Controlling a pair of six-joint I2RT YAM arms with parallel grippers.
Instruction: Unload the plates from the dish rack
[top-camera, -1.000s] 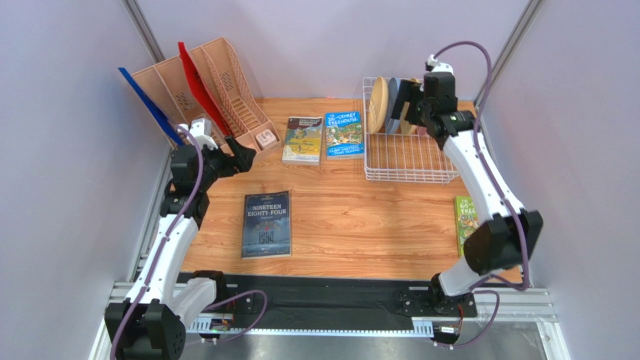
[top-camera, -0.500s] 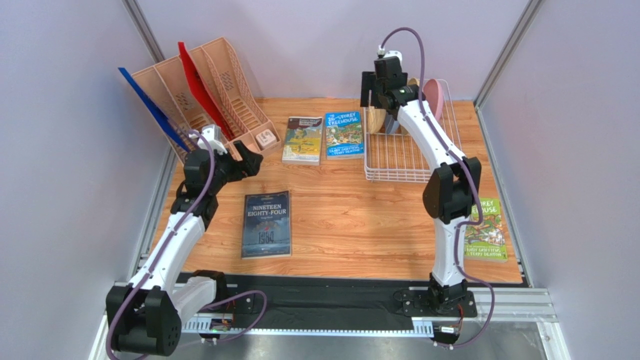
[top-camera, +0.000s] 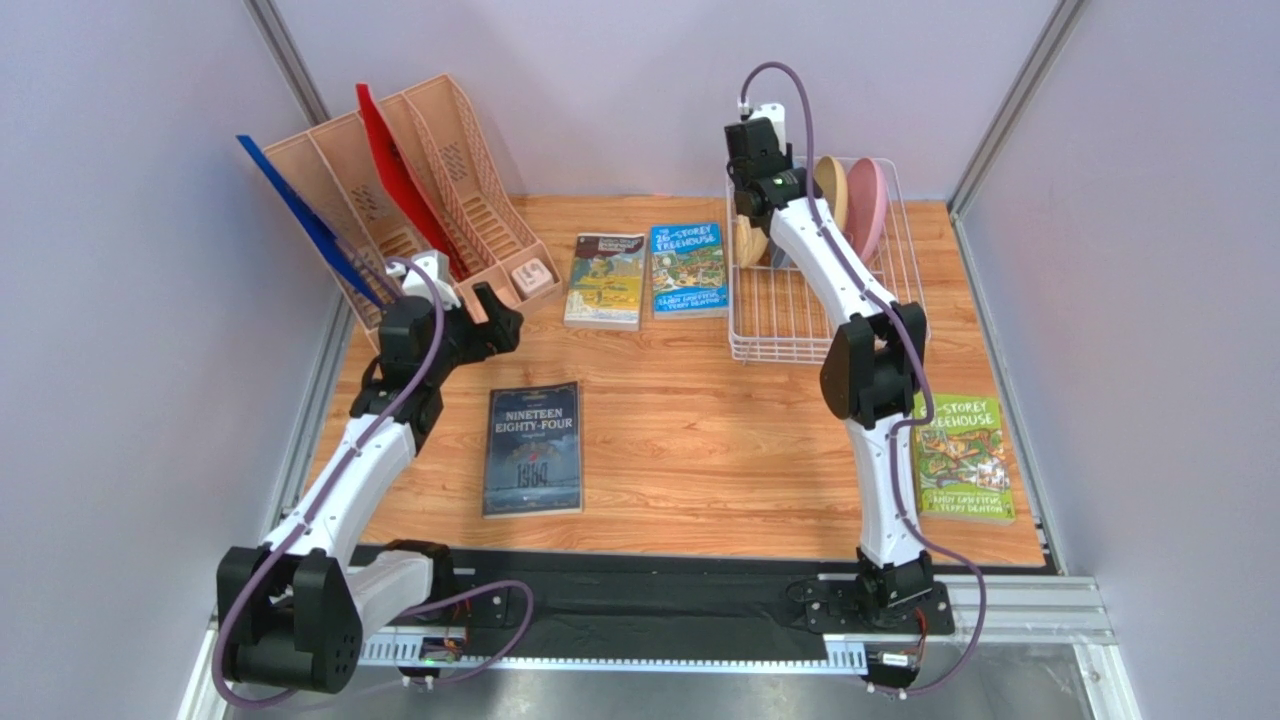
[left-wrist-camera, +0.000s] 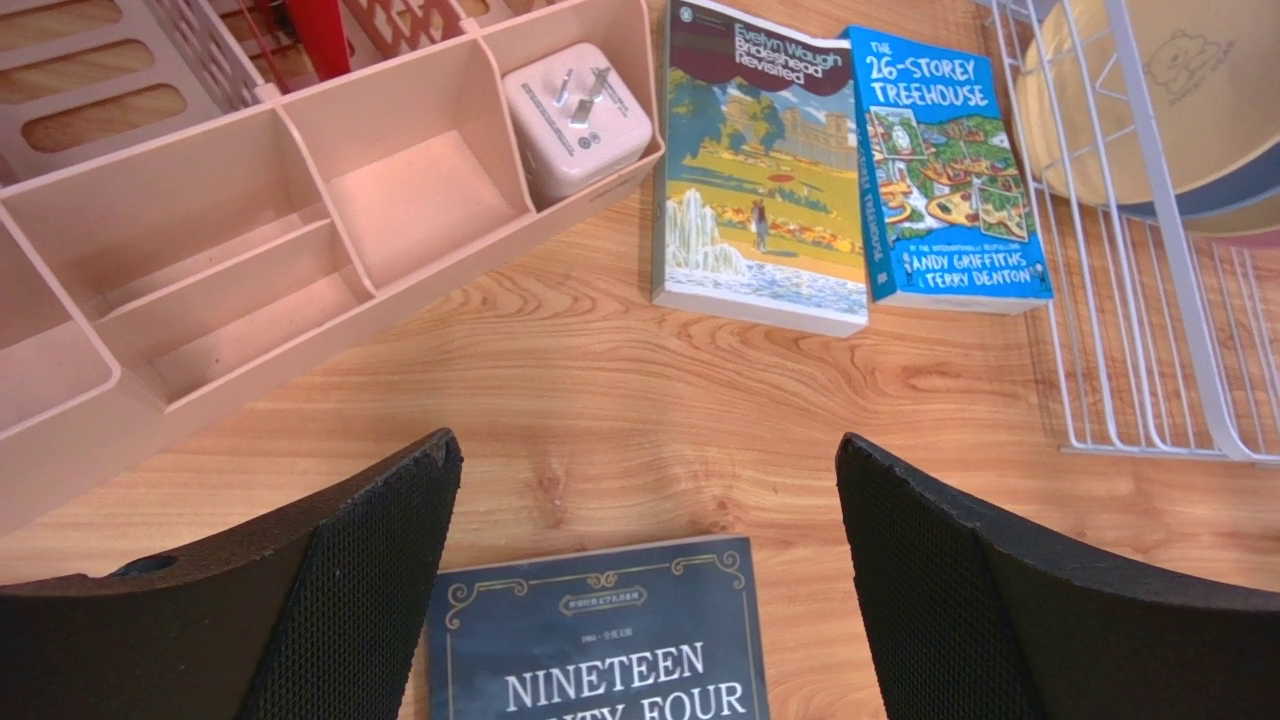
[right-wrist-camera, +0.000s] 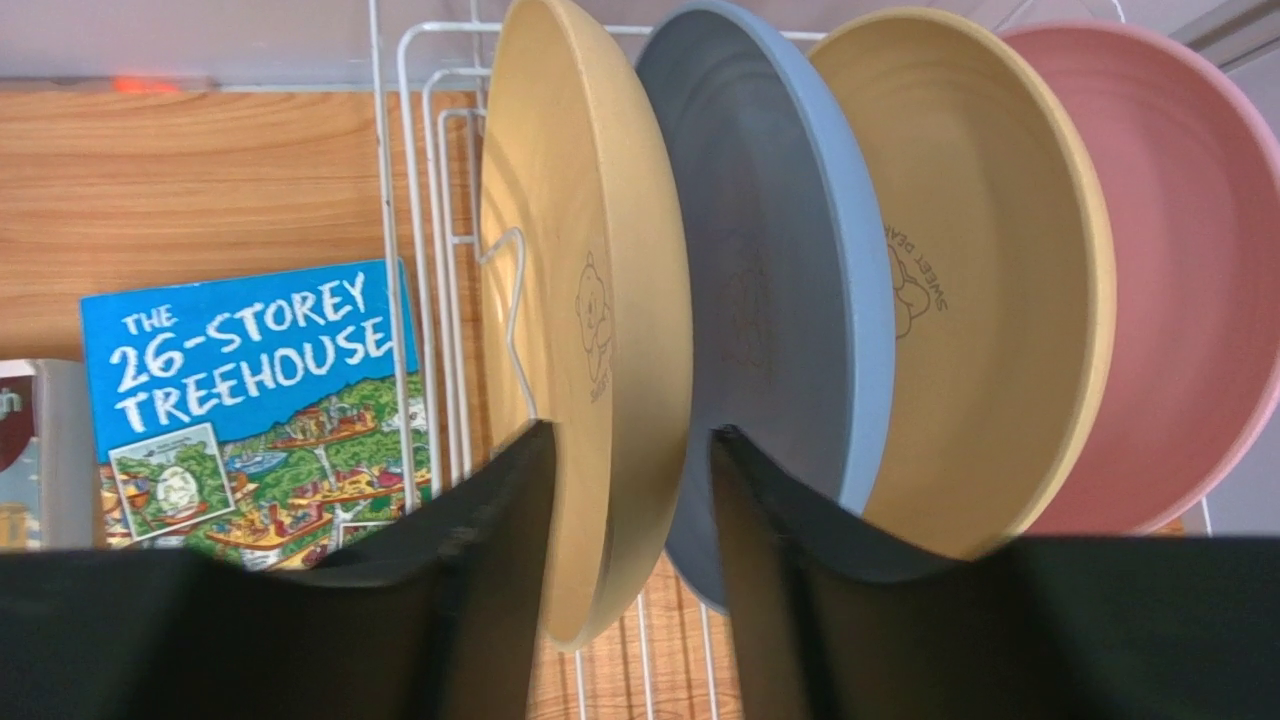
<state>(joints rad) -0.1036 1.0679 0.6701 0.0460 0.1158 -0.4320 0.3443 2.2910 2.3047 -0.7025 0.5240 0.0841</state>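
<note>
The white wire dish rack (top-camera: 819, 338) (right-wrist-camera: 394, 225) stands at the back right with the plates upright in a row. From the left they are a yellow plate (right-wrist-camera: 594, 255) (top-camera: 747, 240), a blue plate (right-wrist-camera: 781, 270), a second yellow plate (right-wrist-camera: 977, 300) and a pink plate (right-wrist-camera: 1187, 300) (top-camera: 867, 203). My right gripper (right-wrist-camera: 631, 435) (top-camera: 751, 225) straddles the rim of the leftmost yellow plate. Its left finger lies against the plate and a thin gap shows at the right finger. My left gripper (left-wrist-camera: 646, 450) (top-camera: 504, 308) hangs wide open and empty over bare wood.
A peach file organiser (top-camera: 398, 173) with red and blue folders and a white plug adapter (left-wrist-camera: 579, 117) fills the back left. Two books (top-camera: 646, 275) lie left of the rack, a dark book (top-camera: 534, 447) mid-table, and a green book (top-camera: 962, 458) at the right.
My right arm swung left across the rack to its left end, and its jaws narrowed around the leftmost yellow plate. The left arm shifted slightly forward, still open.
</note>
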